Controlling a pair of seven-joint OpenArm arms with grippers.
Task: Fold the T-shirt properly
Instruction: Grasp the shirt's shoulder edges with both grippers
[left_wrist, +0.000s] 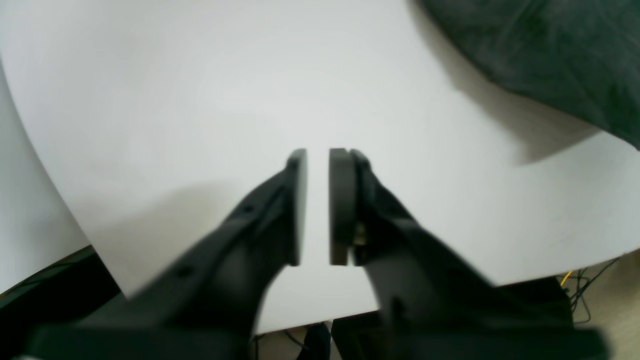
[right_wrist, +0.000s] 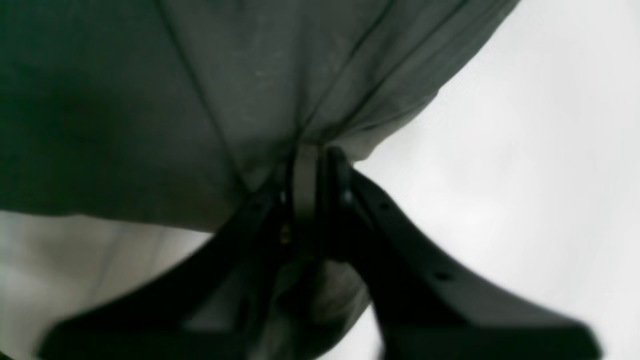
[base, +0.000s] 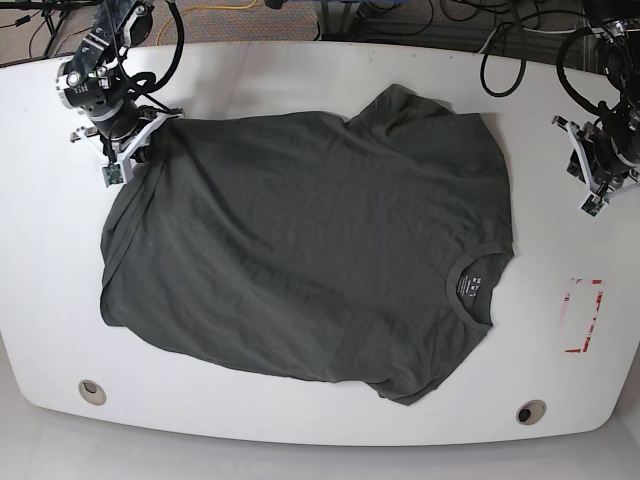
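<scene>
Fingers (right_wrist: 305, 190) on the right arm pinch the T-shirt (base: 310, 250) hem, left ones (left_wrist: 342, 205) slightly apart over bare worktop (left_wrist: 200, 100).

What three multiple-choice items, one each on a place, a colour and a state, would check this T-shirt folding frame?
1. Where on the table does the T-shirt's collar point in the base view?
A. toward that view's right
B. toward that view's left
C. toward the far edge

2. What colour is the T-shirt?
A. white
B. dark charcoal grey
C. red

3. What is the left hand doing?
A. gripping a sleeve
B. pinching the collar
C. holding nothing, over bare table

Key:
1 A, the ribbed neck and its label lie near the right end in the base view.
2 B, the cloth reads dark grey against the white table in every view.
3 C, the left wrist view shows a clear gap between its pads, with the shirt off to one side; the right hand is the one with cloth bunched at its tips.
</scene>
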